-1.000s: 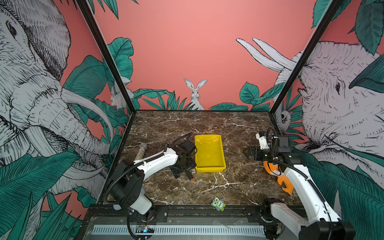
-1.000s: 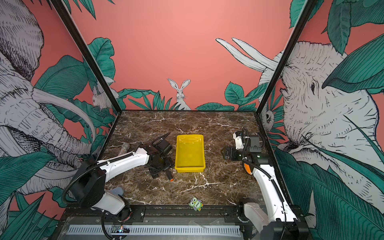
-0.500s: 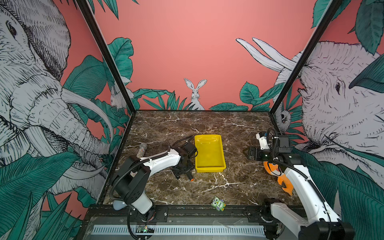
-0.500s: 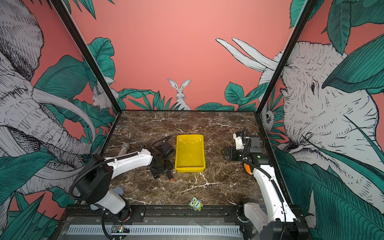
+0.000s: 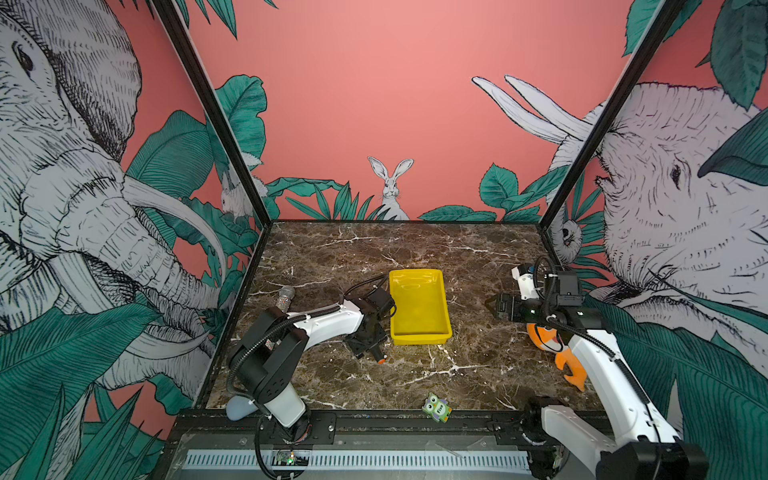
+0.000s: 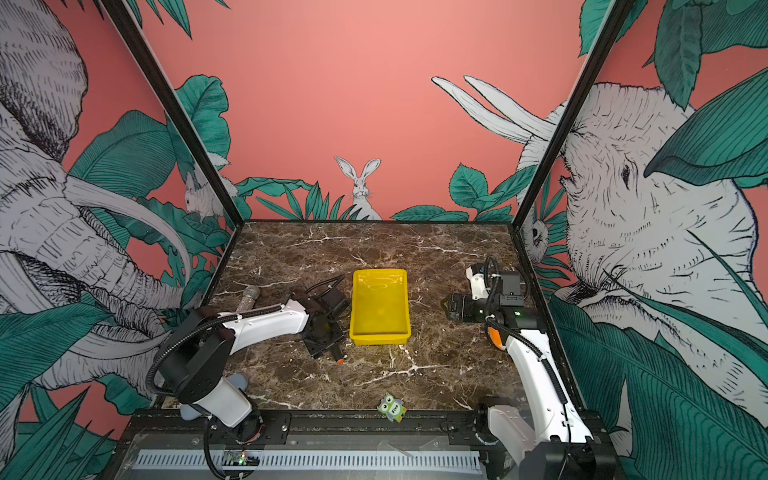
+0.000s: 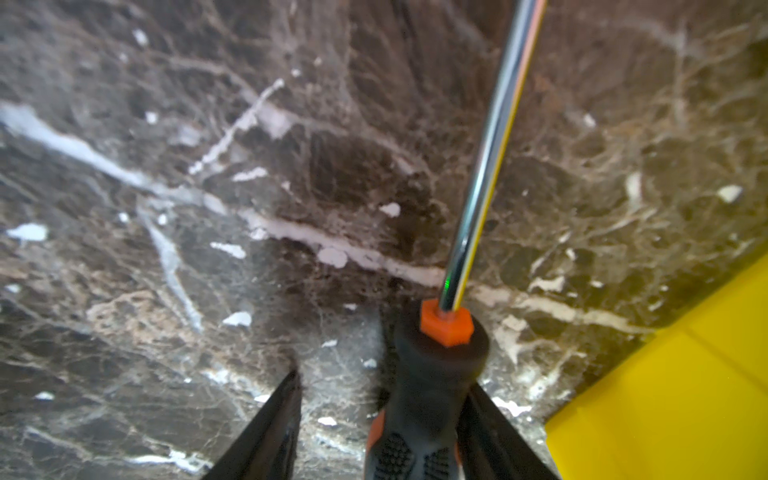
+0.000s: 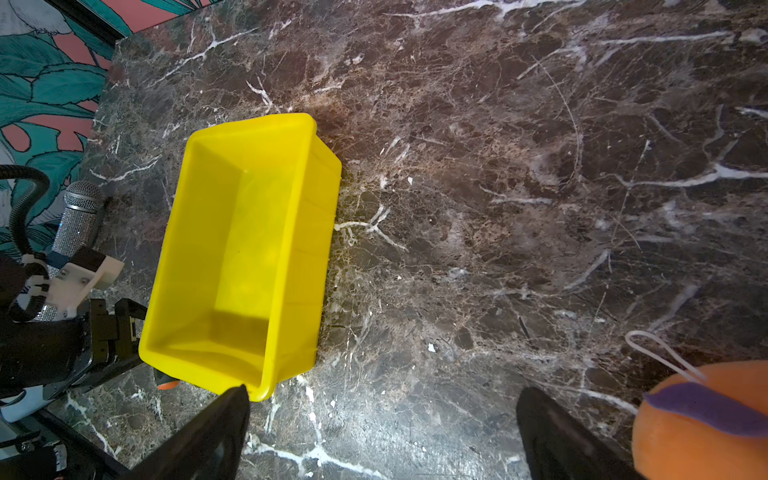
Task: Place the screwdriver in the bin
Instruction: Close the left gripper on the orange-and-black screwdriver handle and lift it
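screwdriver [image 5: 376,353] laid on table [image 5: 415,374] between centre and front edge, just beside bin [image 5: 419,338]. left gripper [image 7: 384,380] set astride black handle, gap at one side, not yet clamped. handle best centred, squeezed firmly before lift. right gripper [image 8: 382,399] spread wide, empty.

My left arm [image 5: 328,322] lies low over the desk [image 5: 415,249], left gripper [image 5: 368,351] angled down, fingers [image 7: 270,428] part-way apart; right gripper [image 5: 494,309] hovers by the right edge, fingers [image 8: 552,436] wide.
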{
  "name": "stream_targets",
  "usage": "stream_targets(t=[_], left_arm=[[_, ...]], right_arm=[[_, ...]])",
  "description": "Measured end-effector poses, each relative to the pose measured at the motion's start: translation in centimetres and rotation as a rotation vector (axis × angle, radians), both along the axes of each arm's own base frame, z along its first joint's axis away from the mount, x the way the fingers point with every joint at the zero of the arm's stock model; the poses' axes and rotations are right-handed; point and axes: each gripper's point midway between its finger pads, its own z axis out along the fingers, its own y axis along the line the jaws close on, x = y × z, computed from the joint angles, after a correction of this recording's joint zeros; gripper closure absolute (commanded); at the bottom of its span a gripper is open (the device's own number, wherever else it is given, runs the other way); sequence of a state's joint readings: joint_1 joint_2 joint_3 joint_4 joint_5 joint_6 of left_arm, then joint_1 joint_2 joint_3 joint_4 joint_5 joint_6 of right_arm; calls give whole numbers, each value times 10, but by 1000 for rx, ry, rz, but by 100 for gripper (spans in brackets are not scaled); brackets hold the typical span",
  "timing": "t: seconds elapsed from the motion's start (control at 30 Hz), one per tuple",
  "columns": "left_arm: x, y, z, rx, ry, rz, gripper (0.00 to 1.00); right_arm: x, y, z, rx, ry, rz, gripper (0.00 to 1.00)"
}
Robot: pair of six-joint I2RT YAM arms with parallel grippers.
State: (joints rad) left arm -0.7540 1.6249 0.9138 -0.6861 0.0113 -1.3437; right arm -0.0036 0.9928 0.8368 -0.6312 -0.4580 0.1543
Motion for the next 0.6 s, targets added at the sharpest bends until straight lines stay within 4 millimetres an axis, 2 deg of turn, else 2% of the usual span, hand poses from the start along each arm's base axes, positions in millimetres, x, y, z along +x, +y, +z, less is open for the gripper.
stream_targets(t=[0.07,0.23,0.3,0.37,0.4,0.47,0.6], left_arm=[[0,0,0,2,-1,0,45],[-1,1,-2,11,4,2,58],[-1,2,-2,13,5,1,59],[-2,3,-2,17,7,1,72],[-2,3,-2,18,7,0,73],[0,2,-2,14,0,-4,84],[2,0,-1,9,-11,-21,94]], right_arm=[[0,0,0,4,0,2,0],[1,1,0,8,0,4,0],[1,1,0,8,1,3,0],[1,0,-1,8,2,2,0],[1,0,-1,8,4,2,0],[1,0,-2,7,8,1,0],[-1,0,-6,7,31,-1,0]])
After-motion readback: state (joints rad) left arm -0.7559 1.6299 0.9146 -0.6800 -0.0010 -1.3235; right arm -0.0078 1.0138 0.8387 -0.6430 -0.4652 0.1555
